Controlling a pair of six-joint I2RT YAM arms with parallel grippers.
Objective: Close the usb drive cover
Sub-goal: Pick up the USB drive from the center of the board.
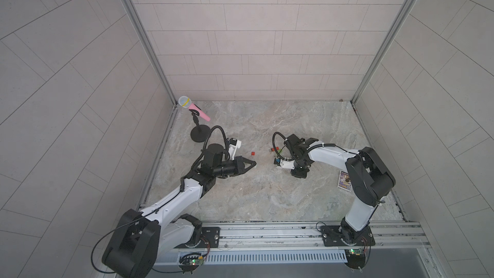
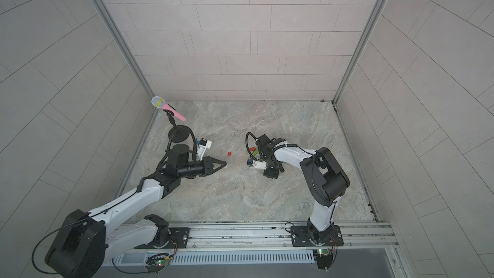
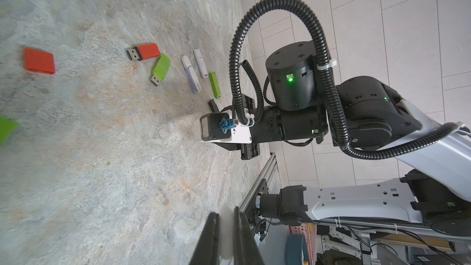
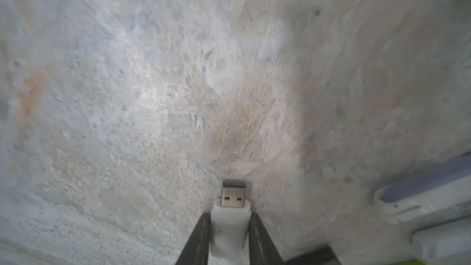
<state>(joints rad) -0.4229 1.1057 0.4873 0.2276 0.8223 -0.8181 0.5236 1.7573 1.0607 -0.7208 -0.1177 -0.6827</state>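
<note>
In the right wrist view my right gripper [image 4: 230,216] is shut on a white usb drive [image 4: 230,228]. Both fingers press its sides and its bare metal plug [image 4: 234,196] points at the stone table. My left gripper [image 3: 226,225] is shut on a blurred whitish cover [image 3: 226,233] held between its fingers. In both top views the left gripper [image 1: 254,163] [image 2: 225,163] hovers over the table left of centre, its tip toward the right arm. The right gripper points down at the table, hidden under its own wrist.
On the table near the right arm lie a red drive [image 3: 146,51], a green drive [image 3: 160,68], both uncapped, and four capped sticks [image 3: 191,73]. A loose red cap [image 3: 39,61] [image 1: 252,153] lies between the arms. A pink microphone [image 1: 196,109] stands back left, and a card [image 1: 344,180] lies right.
</note>
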